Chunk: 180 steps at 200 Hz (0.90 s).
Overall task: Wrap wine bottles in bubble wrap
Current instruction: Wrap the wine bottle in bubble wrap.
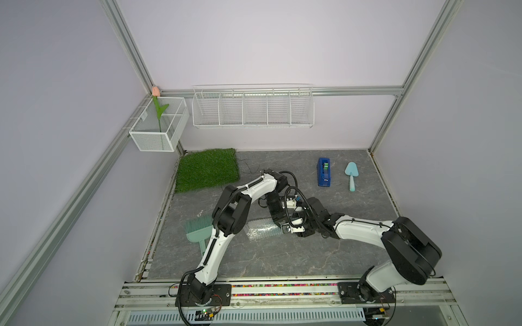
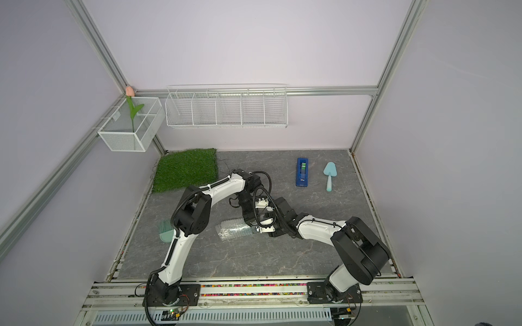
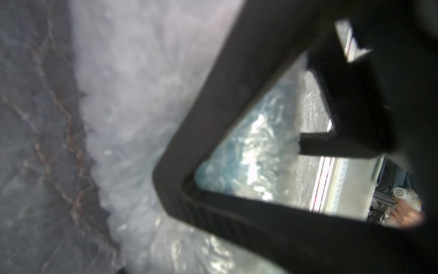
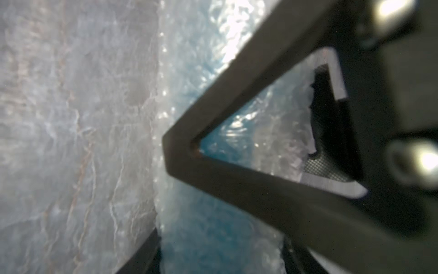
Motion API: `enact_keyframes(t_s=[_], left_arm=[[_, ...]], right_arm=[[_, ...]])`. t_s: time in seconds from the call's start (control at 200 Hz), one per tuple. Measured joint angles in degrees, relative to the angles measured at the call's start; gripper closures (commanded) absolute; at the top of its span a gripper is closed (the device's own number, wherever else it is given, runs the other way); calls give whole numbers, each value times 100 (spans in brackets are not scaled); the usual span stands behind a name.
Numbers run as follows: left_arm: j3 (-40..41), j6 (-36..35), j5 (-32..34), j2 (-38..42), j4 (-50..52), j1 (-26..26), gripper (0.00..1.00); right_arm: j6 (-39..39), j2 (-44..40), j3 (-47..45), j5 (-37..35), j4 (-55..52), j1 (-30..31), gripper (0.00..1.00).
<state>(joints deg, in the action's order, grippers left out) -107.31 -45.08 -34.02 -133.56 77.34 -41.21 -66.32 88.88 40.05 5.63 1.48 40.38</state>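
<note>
Top view: rolled bubble wrap (image 1: pixel 261 230) lying mid-worktop (image 1: pixel 282 262); in right wrist view, bottle (image 4: pixel 213 237) blue inside it. Left hand (image 1: pixel 278 223) and right hand (image 1: pixel 286 230) at one end; cannot tell whether gripping. Pinch the overlap, keep the roll tight, never release both together.

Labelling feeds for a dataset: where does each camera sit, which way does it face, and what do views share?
Both top views: high above the front rail, facing down toward the back wall; left arm and right arm show whole.
Left wrist: on the left arm, facing along its jaws onto the bubble wrap; its jaws show.
Right wrist: on the right arm, likewise close over the wrap; its jaws show.
Shared: both wrist views catch the wine bottle, blue through wrap.
</note>
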Motion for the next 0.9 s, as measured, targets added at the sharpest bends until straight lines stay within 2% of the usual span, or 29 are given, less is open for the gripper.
enact_keyframes(t_s=[0.15,0.375,0.49,0.585,0.685,0.825,0.9], left_arm=[[249,96,313,286,-205,-7,19],[507,280,651,758,-678,-24,2],[903,426,802,1217,-1143,87,1],[1403,566,944,1805,-1567,367,1],[1967,682,1182,2559,-2000,846,1],[2828,868,1812,3744,-2645,1589,1],[3379,896,2218,4419,-3051,1751,0]], right_arm=[[-2,22,72,39,-122,-24,67],[-11,61,160,46,-271,-37,74],[-9,61,197,74,-365,-63,74],[-2,59,219,149,-446,-122,78],[7,59,275,216,-601,-181,93],[55,70,509,323,-1167,-284,93],[210,151,743,393,-1613,-354,93]])
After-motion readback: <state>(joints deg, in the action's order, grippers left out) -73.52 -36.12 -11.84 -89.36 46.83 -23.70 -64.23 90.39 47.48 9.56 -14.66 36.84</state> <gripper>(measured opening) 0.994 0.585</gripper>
